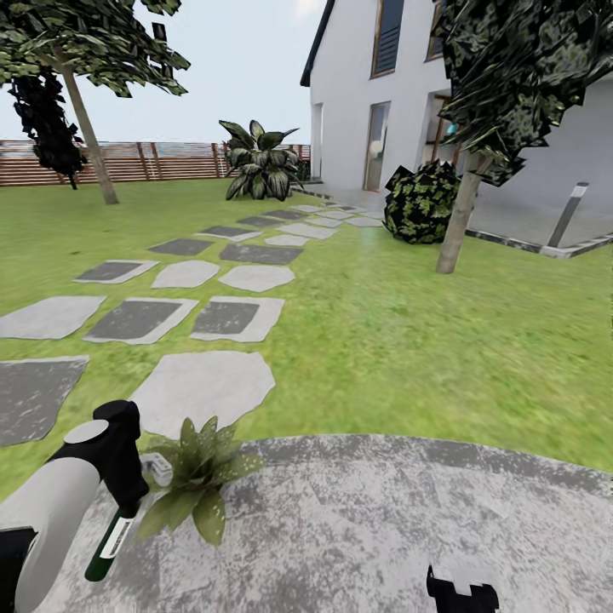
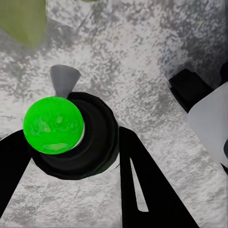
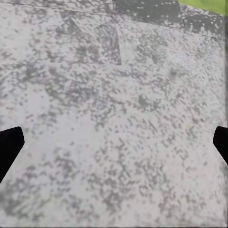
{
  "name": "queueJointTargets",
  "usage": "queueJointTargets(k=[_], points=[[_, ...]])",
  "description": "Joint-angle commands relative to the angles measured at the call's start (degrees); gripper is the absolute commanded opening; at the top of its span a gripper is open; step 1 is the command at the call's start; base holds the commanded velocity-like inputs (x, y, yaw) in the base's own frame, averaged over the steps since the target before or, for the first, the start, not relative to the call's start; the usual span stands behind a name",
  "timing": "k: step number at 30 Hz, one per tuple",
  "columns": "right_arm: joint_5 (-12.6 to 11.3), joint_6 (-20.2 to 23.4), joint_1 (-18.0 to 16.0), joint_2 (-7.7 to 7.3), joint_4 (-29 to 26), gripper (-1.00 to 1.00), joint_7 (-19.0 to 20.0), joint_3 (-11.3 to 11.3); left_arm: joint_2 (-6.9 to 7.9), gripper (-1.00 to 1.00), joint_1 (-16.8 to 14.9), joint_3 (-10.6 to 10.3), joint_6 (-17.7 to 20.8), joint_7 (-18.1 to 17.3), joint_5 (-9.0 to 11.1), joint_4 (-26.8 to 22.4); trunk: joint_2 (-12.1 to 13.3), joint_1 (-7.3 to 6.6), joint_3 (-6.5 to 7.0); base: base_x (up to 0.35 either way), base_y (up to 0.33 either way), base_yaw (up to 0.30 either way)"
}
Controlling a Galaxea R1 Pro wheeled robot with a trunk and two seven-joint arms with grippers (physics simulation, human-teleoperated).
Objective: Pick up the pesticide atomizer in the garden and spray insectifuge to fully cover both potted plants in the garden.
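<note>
We see the pesticide atomizer [image 1: 111,538] held in the left gripper [image 1: 128,477], hanging down with its dark-green body and white label strip over the grey mottled paving [image 1: 383,528] at the lower left of the head view. In the left wrist view the atomizer [image 2: 53,125] shows end-on as a bright green round face set in a dark ring, clamped between the 2 black fingers [image 2: 142,180], with its pale grey spray head [image 2: 64,80] poking out on the far side. Just beside the gripper, 1 potted plant [image 1: 197,472] sits at the edge of the paving, a low rosette of broad pointed leaves. The right gripper [image 1: 461,592] barely enters the head view's bottom edge; in the right wrist view its fingers [image 3: 9,147] stand wide apart over bare paving [image 3: 114,118], so we take it as open and holding nothing. Beyond the paving lies the lawn [image 1: 409,323], crossed by stepping stones [image 1: 204,383] that lead toward a white house [image 1: 375,85]. A brown slatted fence [image 1: 145,162] runs along the far side.
</note>
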Motion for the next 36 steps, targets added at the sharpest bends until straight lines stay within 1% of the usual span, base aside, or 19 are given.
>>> queueJointTargets(k=[1, 3, 7, 10, 11, 14, 15, 16, 17, 18, 22, 24, 26, 27, 29, 31, 34, 35, 36], points=[[0.6, -0.2, 0.0, 0.0, 0.1, 1.0, -0.2, -0.5, -0.03, -1.0, 0.0, 0.4, 0.6, -0.5, -0.6, 0.0, 0.0, -0.05, -0.05, -0.275, 0.0, 0.0], [0.6, -0.2, 0.0, 0.0, 0.1, 1.0, -0.2, -0.4, 0.01, -1.0, 0.3, 0.4, 0.6, -0.5, -0.7, 0.0, 0.0, -0.05, -0.05, -0.141, 0.0, 0.0], [0.7, -0.2, 0.0, -0.07, 0.1, 1.0, -0.1, -0.5, -0.11, -1.0, 2.5, 0.3, 0.7, -0.5, -0.7, -0.2, 0.0, -0.05, -0.05, -0.033, 0.0, 0.0], [0.7, -0.2, 0.0, -0.08, 0.1, 1.0, -0.1, -0.5, -0.11, -1.0, 3.1, 0.7, 0.9, -0.5, 0.0, -0.1, 0.0, -0.05, -0.05, -0.003, 0.0, 0.0], [0.7, -0.2, 0.0, -0.09, 0.1, 1.0, -0.1, -0.5, -0.12, -1.0, 3.2, 0.7, 1.0, -0.5, 1.4, -0.1, 0.0, -0.05, -0.05, 0.0, 0.0, 0.0], [0.7, -0.2, 0.0, -0.09, 0.1, 1.0, -0.1, -0.5, -0.23, -1.0, 3.3, 0.8, 1.0, -0.5, 4.2, 0.0, 0.0, -0.05, -0.05, 0.0, 0.0, 0.0], [0.7, -0.2, 0.0, -0.09, 0.1, 1.0, -0.1, -0.5, -0.52, -1.0, 3.3, 0.8, 1.0, -0.5, 5.9, 0.0, 0.0, -0.05, -0.05, 0.0, 0.0, 0.0], [0.7, -0.2, 0.0, -0.09, 0.1, 1.0, -0.1, -0.5, -0.64, -1.0, 3.3, 0.8, 1.0, 0.1, 6.7, 0.0, 0.0, -0.05, -0.05, 0.0, 0.0, 0.0], [0.7, -0.2, 0.0, -0.09, 0.1, 1.0, -0.1, -0.5, -0.7, -1.0, 3.8, 0.9, 1.0, 2.1, 8.0, -0.1, 0.0, -0.05, -0.05, 0.0, 0.0, 0.0], [0.7, -0.2, 0.0, -0.09, 0.1, 1.0, -0.1, -0.5, -0.55, -1.0, 4.3, 1.0, 1.0, 3.3, 8.6, -0.1, 0.0, -0.05, -0.05, 0.0, 0.0, 0.0], [0.7, -0.2, 0.0, -0.09, 0.1, 1.0, -0.1, -0.5, 0.24, -1.0, 5.3, 2.8, 1.0, 5.2, 9.1, -0.1, 0.0, -0.05, -0.05, 0.0, 0.0, 0.0], [0.7, -0.2, 0.0, -0.09, 0.1, 1.0, -0.1, -0.4, 0.03, -1.0, 6.6, 3.2, 1.0, 7.0, 9.2, -0.1, 0.0, -0.05, -0.05, 0.0, 0.0, 0.0], [0.7, -0.2, 0.0, -0.09, 0.1, 1.0, -0.1, -0.4, -1.0, -1.0, 7.8, 3.4, 1.0, 9.9, 9.3, -0.1, 0.0, -0.05, -0.05, 0.0, 0.0, 0.0], [0.7, -0.2, 0.0, -0.09, 0.1, 1.0, -0.1, -0.4, -1.93, -1.0, 8.2, 3.5, 1.0, 11.0, 9.4, 0.0, 0.0, -0.05, -0.05, 0.0, 0.0, 0.0], [0.7, -0.2, 0.0, -0.09, 0.1, 1.0, -0.1, -0.4, -2.85, -1.0, 8.5, 3.5, 1.0, 11.7, 9.4, -0.1, 0.0, -0.05, -0.05, 0.0, 0.0, 0.0], [0.7, -0.2, 0.0, -0.09, 0.1, 1.0, -0.1, -0.5, -3.11, -1.0, 8.5, 3.8, 1.0, 11.9, 9.4, -0.1, 0.0, -0.05, -0.05, 0.0, 0.0, 0.0], [0.7, -0.2, 0.0, -0.07, 0.1, 1.0, -0.1, -0.4, -3.24, -1.0, 8.6, 6.4, 1.1, 11.8, 9.4, -0.2, 0.0, -0.05, -0.05, 0.0, 0.0, 0.0], [0.7, -0.2, 0.0, -0.03, 0.1, 1.0, -0.1, -0.4, -3.28, -1.0, 8.6, 7.7, 1.1, 11.9, 9.4, -0.2, 0.0, -0.05, -0.05, 0.0, 0.0, 0.0], [0.7, -0.2, 0.0, -0.02, 0.1, 1.0, -0.1, -0.4, -3.29, -1.0, 8.6, 8.3, 1.1, 11.9, 9.3, -0.2, 0.0, -0.05, -0.05, 0.0, 0.0, 0.0]])
